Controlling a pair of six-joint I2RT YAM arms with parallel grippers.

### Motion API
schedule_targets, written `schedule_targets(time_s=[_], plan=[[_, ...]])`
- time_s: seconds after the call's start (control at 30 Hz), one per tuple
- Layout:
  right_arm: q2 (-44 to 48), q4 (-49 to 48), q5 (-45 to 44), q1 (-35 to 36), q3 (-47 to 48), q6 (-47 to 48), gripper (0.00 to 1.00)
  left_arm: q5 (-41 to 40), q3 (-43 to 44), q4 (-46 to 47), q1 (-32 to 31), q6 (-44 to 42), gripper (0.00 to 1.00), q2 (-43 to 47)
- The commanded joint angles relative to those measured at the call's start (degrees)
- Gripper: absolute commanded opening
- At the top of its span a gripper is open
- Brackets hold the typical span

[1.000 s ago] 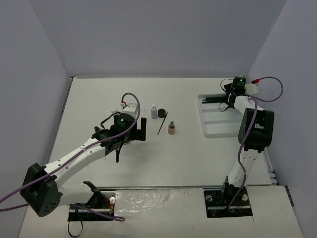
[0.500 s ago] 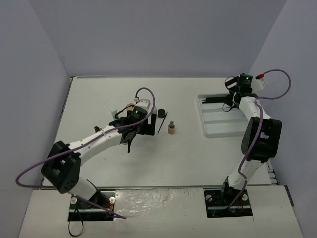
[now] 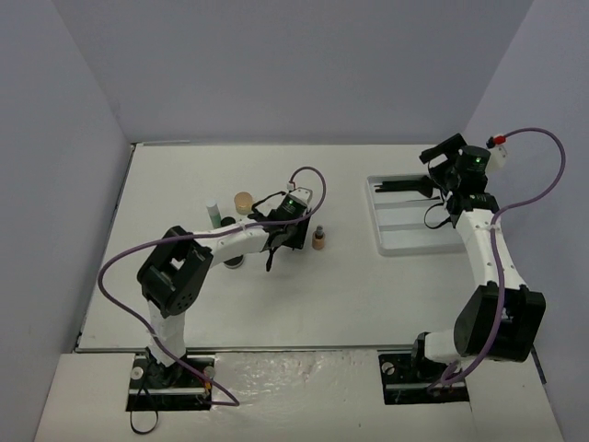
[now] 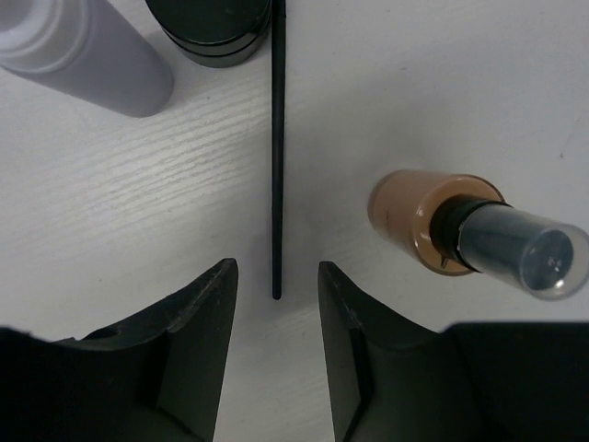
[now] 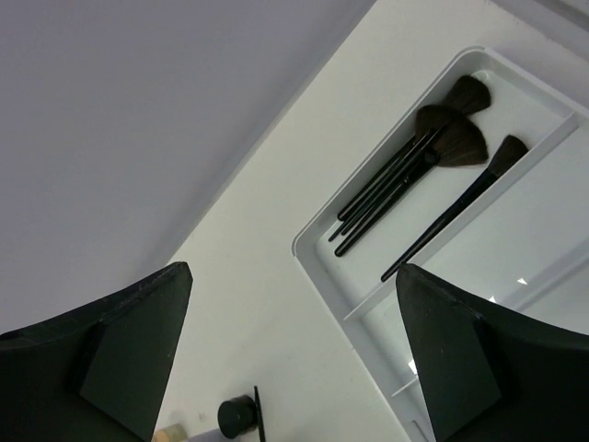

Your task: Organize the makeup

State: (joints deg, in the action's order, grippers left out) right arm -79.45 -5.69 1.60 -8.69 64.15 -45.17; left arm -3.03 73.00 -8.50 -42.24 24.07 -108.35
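Note:
My left gripper (image 4: 276, 276) is open low over the table, its jaws on either side of the near end of a thin black brush (image 4: 276, 147); it holds nothing. A tan bottle with a dark cap (image 4: 433, 221) stands just right of it, a round black jar (image 4: 213, 28) and a pale grey bottle (image 4: 92, 51) lie beyond. From above, the left gripper (image 3: 281, 241) is left of the tan bottle (image 3: 318, 239), with a tan jar (image 3: 243, 200) and green bottle (image 3: 213, 215) behind. My right gripper (image 5: 293, 269) is open and empty, raised over the tray's far right end.
The white compartmented tray (image 3: 386, 241) lies at the right; several black brushes (image 5: 405, 175) lie in its far compartment, one more (image 5: 460, 203) in the same compartment, along its divider. Grey walls enclose the table on three sides.

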Motion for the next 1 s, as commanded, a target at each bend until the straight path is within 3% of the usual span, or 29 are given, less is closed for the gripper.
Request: schedule_targets(time_s=[0.0, 0.43, 0.63, 0.73, 0.97], plan=[[4.0, -1.6, 2.4, 3.4, -0.4, 1.7, 0.91, 0.0, 5.1, 1.7, -0.4, -2.4, 0.34, -0.6], [8.6, 1.8, 1.1, 7.0, -4.6, 6.0, 0.91, -0.1, 7.5, 0.3, -0.6, -3.0, 0.26, -6.8], [10.1, 3.2, 0.2, 7.5, -5.7, 7.8, 0.92, -0.5, 7.5, -1.5, -0.7, -1.9, 0.10, -8.0], [10.6, 3.3, 0.2, 7.6, -6.1, 8.2, 0.92, -1.3, 5.7, -2.3, -0.9, -1.4, 0.00, -7.2], [10.6, 3.8, 2.9, 10.0, -4.7, 12.6, 0.92, -2.3, -3.4, -2.7, -1.2, 0.0, 0.00, 0.8]])
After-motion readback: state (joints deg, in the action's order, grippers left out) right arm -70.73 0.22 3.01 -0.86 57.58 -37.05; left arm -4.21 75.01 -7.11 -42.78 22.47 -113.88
